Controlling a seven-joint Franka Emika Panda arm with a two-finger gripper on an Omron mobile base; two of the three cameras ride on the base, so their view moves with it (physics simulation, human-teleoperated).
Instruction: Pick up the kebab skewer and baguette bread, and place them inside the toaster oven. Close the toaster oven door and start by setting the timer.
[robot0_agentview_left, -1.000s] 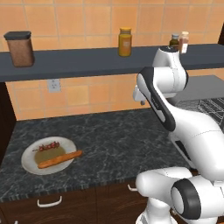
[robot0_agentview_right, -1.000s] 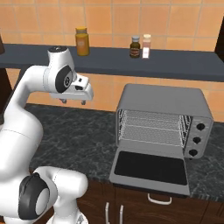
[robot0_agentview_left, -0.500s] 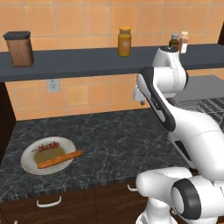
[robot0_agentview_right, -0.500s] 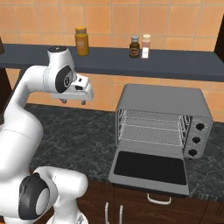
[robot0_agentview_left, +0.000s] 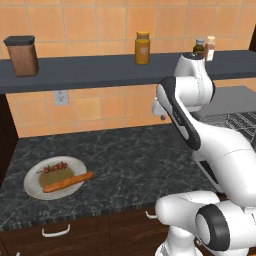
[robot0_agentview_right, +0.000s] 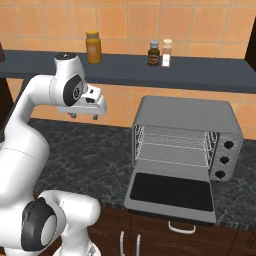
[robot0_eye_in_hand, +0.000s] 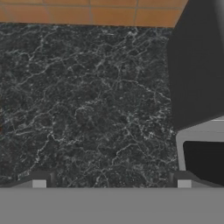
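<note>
- Nothing visibly changed: the arm (robot0_agentview_right: 35, 115) and its wide-open gripper (robot0_agentview_right: 84, 116) kept their pose above the counter (robot0_agentview_left: 130, 165).
- No item moved.

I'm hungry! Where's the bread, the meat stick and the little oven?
bread (robot0_agentview_left: 68, 182), left base view, middle of loaf
meat stick (robot0_agentview_left: 55, 167), left base view, red chunks
oven (robot0_agentview_right: 186, 113), right base view, grey top

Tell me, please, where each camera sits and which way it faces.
Left base view: behind the arm on its left, facing the counter with the plate, skewer and bread.
Right base view: behind on its right, facing the open oven; arm and claw at left.
Hand view: looks down at counter and oven door; open claw tips at bottom.
Both base views share the shelf jar.
</note>
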